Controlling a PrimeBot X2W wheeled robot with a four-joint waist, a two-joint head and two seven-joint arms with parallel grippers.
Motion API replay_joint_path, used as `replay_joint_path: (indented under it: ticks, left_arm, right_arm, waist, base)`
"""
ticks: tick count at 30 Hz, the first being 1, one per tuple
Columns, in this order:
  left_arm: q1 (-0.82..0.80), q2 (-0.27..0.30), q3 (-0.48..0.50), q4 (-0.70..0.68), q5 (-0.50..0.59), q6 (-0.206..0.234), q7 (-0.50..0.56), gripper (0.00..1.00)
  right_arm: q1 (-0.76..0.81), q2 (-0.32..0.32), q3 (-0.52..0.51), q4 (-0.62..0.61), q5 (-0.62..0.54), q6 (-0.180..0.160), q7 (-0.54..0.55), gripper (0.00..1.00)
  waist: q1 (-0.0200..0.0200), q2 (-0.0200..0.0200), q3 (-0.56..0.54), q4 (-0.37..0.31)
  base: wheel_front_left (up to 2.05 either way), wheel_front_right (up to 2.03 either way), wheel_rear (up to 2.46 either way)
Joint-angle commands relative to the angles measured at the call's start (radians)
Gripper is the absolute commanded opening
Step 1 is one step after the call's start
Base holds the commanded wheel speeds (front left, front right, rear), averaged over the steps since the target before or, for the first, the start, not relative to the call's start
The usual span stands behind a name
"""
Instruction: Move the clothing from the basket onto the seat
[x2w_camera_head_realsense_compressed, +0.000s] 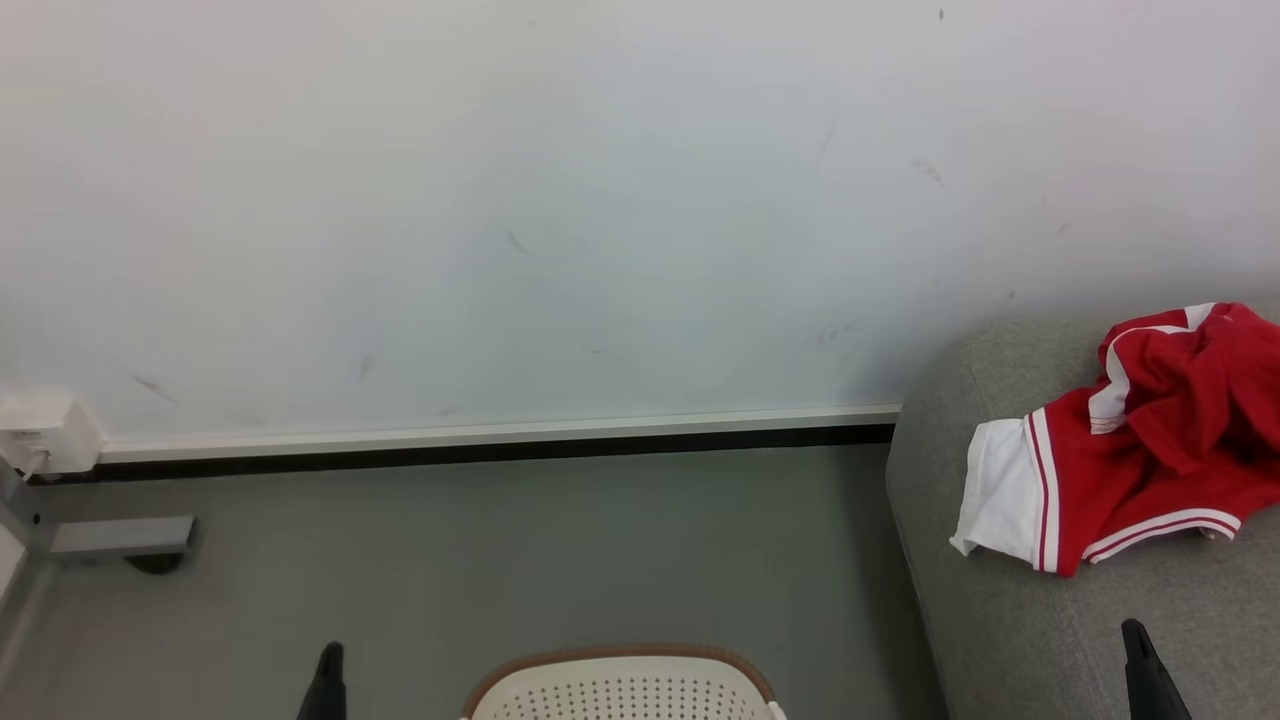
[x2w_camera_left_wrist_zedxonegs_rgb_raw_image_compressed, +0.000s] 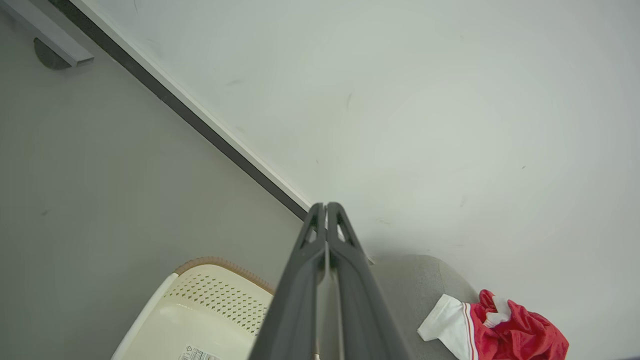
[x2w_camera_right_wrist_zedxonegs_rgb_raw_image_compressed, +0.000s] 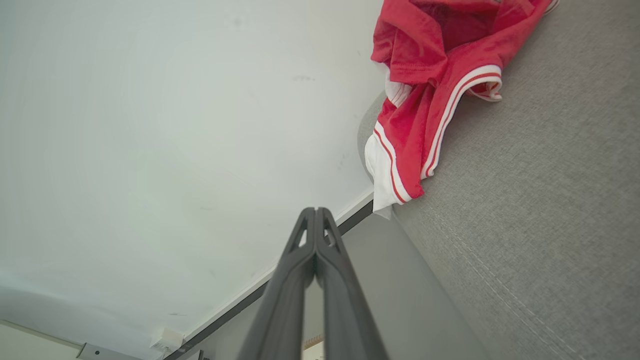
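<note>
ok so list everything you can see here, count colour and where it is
clothing: 1, red and white, crumpled on the sofa near its corner by the wall
sofa: 1, light grey, right side, against the wall
basket: 1, cream with brown rim, on the floor at bottom centre, left of the sofa
label: 1, white, inside the basket
wall: 1, white, scuffed, behind everything
skirting: 1, white over black, along the wall's foot
floor: 1, grey, under the basket
box: 1, white, on the wall, far left
bar: 1, grey, low at far left, below the box
left pincer: 1, dark, shut, left of the basket
right pincer: 1, dark, shut, over the sofa, holding nothing
</note>
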Motion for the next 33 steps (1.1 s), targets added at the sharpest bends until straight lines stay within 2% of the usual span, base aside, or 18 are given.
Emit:
replay_joint_path:
  ticks: [1,33]
  left_arm:
    - [-0.026,0.006,0.005,-0.013,-0.039,-0.006,0.009,0.0]
    - [-0.08,0.008,0.035,-0.031,-0.388,-0.039,0.102,0.0]
  right_arm:
    - [-0.027,0.001,-0.011,-0.017,0.032,-0.001,0.008,0.0]
    - [-0.083,0.034,-0.067,-0.026,0.338,-0.001,0.1,0.0]
  waist:
    - [0.0,0.0,0.001,0.001]
    - [0.0,0.0,0.022,0.016]
  base:
    - [0.0,0.0,0.0]
    - [0.0,0.0,0.0]
